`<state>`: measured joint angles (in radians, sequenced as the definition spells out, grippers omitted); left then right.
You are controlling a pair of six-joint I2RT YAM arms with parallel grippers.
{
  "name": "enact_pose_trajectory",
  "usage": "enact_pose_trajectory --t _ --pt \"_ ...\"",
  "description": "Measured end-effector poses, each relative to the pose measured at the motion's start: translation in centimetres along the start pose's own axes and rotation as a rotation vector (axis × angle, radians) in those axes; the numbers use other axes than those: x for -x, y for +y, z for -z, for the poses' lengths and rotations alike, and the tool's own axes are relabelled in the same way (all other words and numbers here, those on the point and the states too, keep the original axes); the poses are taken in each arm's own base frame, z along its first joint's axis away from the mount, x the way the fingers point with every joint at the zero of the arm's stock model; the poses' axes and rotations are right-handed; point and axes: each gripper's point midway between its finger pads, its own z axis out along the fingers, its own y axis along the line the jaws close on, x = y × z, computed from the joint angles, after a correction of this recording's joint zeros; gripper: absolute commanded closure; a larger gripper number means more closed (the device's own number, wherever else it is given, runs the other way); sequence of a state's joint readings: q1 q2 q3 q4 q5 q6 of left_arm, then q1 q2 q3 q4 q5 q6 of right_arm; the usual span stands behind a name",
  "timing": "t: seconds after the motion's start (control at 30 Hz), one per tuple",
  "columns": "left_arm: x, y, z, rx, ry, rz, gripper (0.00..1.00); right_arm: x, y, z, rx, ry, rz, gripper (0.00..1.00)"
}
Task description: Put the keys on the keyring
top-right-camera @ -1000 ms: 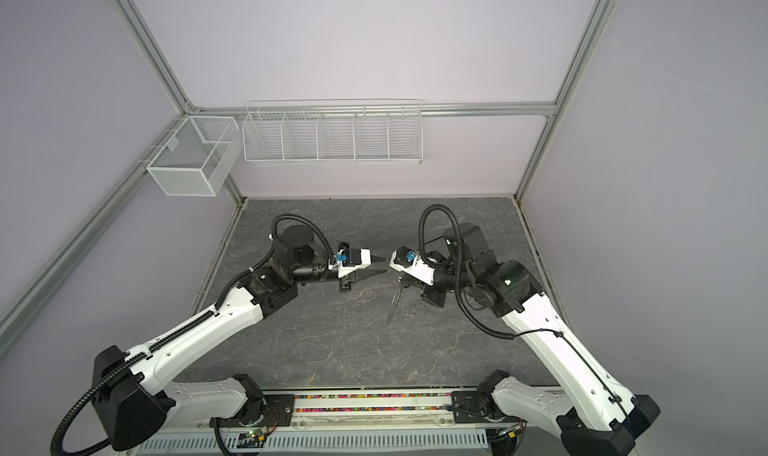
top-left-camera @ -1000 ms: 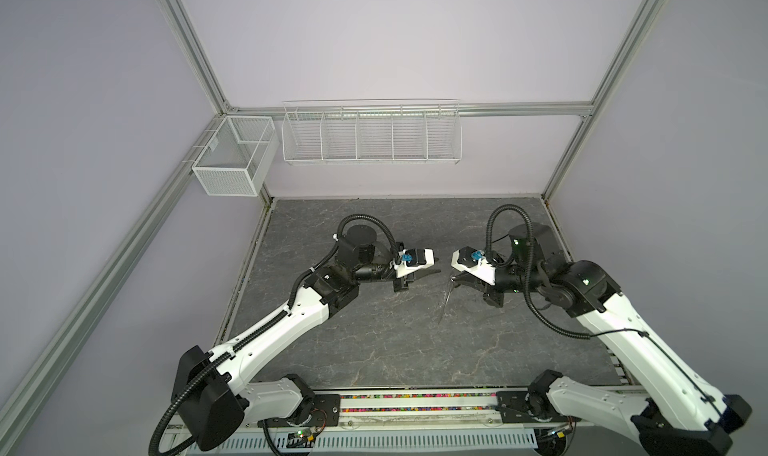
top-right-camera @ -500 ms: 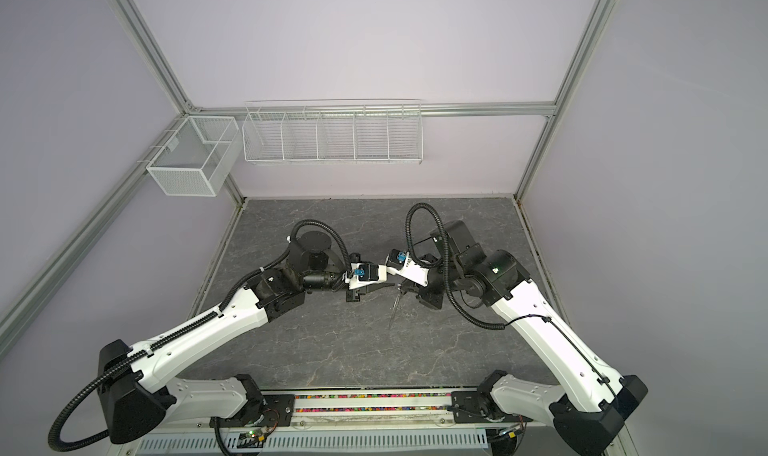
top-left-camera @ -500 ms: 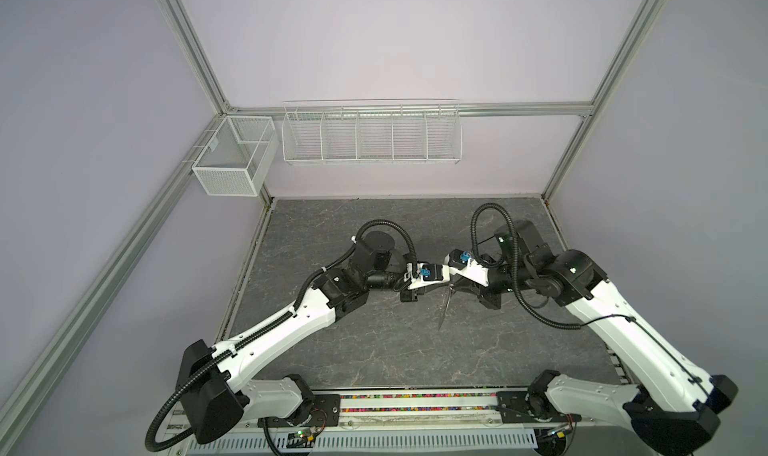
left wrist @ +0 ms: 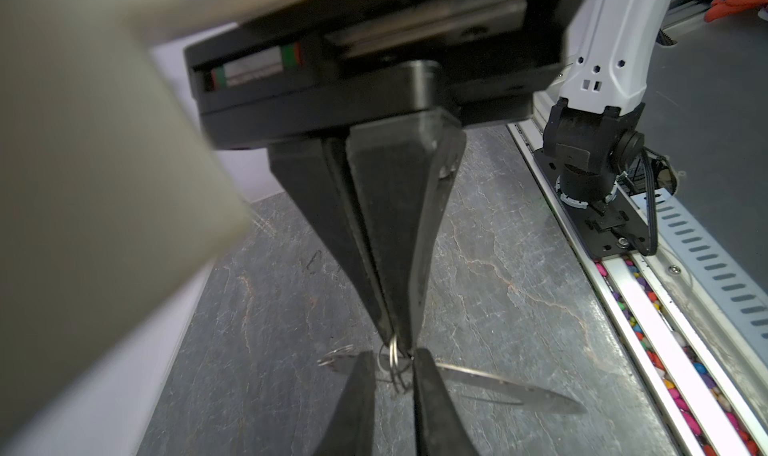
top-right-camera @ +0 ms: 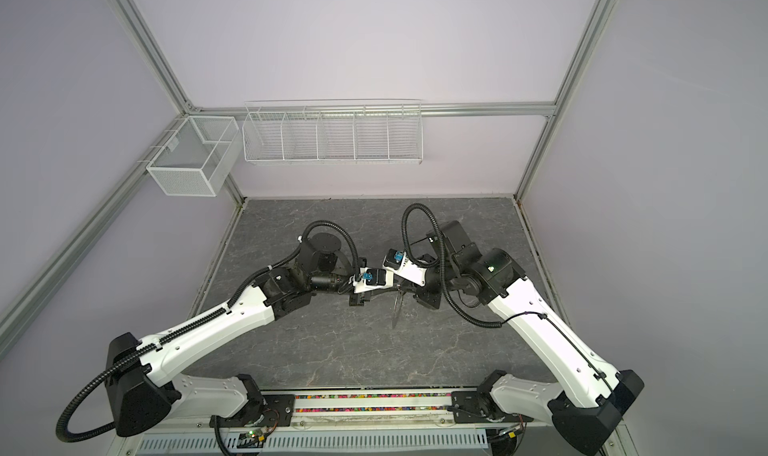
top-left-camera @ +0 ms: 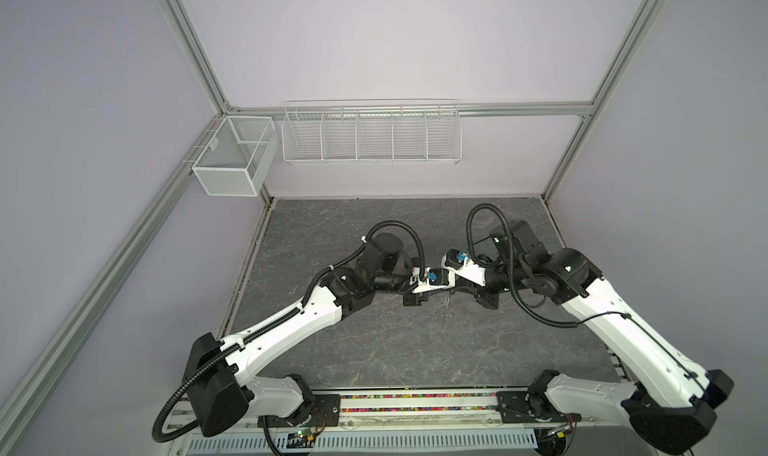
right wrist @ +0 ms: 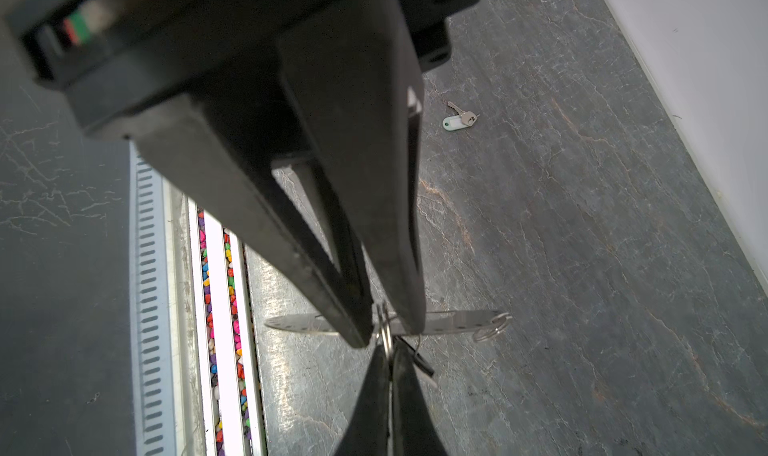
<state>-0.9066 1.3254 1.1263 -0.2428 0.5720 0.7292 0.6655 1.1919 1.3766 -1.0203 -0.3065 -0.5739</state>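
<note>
Shiny metal keyring (right wrist: 457, 319) (v. reflective); smooth plastic tag (right wrist: 452, 122); matt stone-look tabletop (right wrist: 582, 246).

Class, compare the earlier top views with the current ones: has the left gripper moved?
Yes. In a top view the left gripper has moved rightward, farther from the mesh basket on the left wall.

1. Table (top-left-camera: 374, 350): a dark grey, veined slab.
2. White-tagged key (right wrist: 459, 119): lies flat on the slab, well apart from the left gripper (right wrist: 388, 333), beyond it from the right gripper (right wrist: 388, 375), toward the wall.
</note>
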Motion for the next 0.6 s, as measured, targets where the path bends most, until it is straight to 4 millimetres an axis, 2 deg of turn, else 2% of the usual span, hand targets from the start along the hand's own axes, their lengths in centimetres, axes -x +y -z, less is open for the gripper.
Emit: enact_pose_trajectory --t 0.23,0.3,0.4,0.5,0.57,0.6 --pt "-0.1 0.2 -0.2 0.007 0.014 -0.024 1.0 0.0 0.0 0.0 -0.004 0.004 -0.014 0.93" --pt "-0.1 0.2 -0.2 0.008 0.014 -0.025 1.0 0.0 0.0 0.0 -0.006 0.005 -0.014 0.93" --pt "-0.1 0.3 -0.2 0.007 0.015 -0.026 1.0 0.0 -0.2 -0.1 -0.016 0.006 -0.007 0.83" --pt "-0.3 0.3 -0.3 0.01 0.019 -0.02 1.0 0.0 -0.7 -0.1 -0.047 0.003 0.006 0.79" --pt "-0.3 0.3 -0.3 0.01 0.02 -0.008 1.0 -0.1 -1.1 -0.1 -0.079 -0.007 0.022 0.71" --pt "-0.2 0.4 -0.2 0.011 0.016 -0.001 1.0 -0.2 -1.3 -0.1 -0.098 -0.016 0.028 0.7"
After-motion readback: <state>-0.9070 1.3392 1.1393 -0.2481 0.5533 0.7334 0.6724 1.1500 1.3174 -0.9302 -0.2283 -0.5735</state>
